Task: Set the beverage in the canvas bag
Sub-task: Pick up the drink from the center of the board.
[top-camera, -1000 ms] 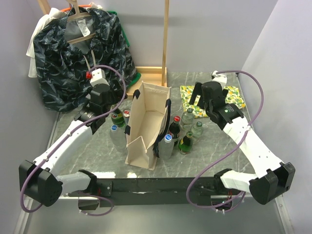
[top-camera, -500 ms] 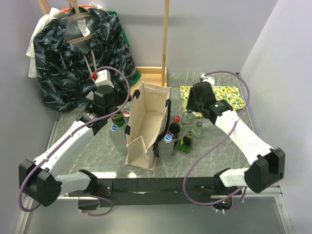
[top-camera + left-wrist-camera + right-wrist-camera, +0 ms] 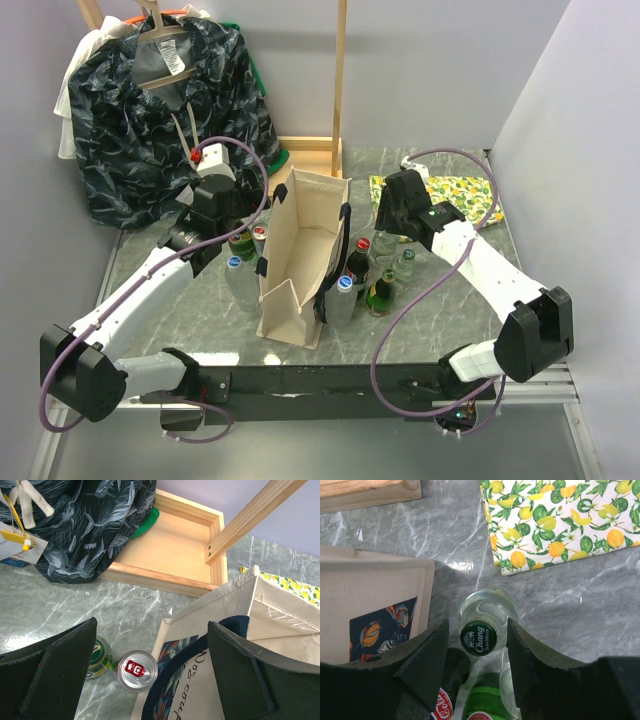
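Note:
The beige canvas bag (image 3: 300, 255) stands open in the middle of the table, its rim and dark handle also in the left wrist view (image 3: 260, 610). A clear glass beverage bottle with a green Chang cap (image 3: 478, 638) stands just right of the bag (image 3: 386, 240). My right gripper (image 3: 477, 630) straddles its neck from above, open, with a small gap on each side of the cap (image 3: 385, 225). My left gripper (image 3: 152, 645) hangs wide open over the bag's left edge (image 3: 222, 215), above a silver can (image 3: 136, 670).
More bottles crowd the bag's right side: a cola bottle (image 3: 360, 255), a green one (image 3: 380, 290), a blue-capped one (image 3: 343, 295). A green bottle (image 3: 240, 242) and another blue-capped one (image 3: 234, 272) stand at its left. A lemon-print cloth (image 3: 470, 195), a wooden frame (image 3: 310, 150) and a dark garment (image 3: 170, 110) lie behind.
My right arm has swung left from over the lemon cloth to the bottles and its jaws have narrowed around the clear bottle's neck. The left arm has barely shifted.

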Robot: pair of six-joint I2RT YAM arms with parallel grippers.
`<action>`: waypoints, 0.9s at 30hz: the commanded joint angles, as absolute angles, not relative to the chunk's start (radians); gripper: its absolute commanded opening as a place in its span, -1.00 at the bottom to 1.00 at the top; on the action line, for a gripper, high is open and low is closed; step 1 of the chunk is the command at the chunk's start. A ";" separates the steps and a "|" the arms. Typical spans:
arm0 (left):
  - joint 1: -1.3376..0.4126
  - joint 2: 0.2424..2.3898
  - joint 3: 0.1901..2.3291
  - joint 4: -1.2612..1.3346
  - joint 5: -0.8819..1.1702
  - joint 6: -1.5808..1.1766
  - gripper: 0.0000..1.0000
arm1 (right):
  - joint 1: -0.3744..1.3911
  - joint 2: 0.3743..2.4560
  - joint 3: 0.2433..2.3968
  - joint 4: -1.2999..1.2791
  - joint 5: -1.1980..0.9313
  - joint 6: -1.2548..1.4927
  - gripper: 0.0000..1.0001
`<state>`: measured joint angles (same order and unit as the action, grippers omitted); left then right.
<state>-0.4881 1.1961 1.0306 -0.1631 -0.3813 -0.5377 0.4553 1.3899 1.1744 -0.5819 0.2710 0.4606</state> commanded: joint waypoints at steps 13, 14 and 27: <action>-0.497 1.204 1.060 -0.144 -0.387 -0.522 0.93 | 0.469 1.433 1.196 -0.606 0.287 0.497 0.02; -0.497 1.206 1.058 -0.144 -0.388 -0.522 0.93 | 0.469 1.436 1.195 -0.606 0.290 0.497 0.01; -0.500 1.209 1.060 -0.146 -0.394 -0.523 0.93 | 0.471 1.450 1.203 -0.627 0.299 0.506 -0.36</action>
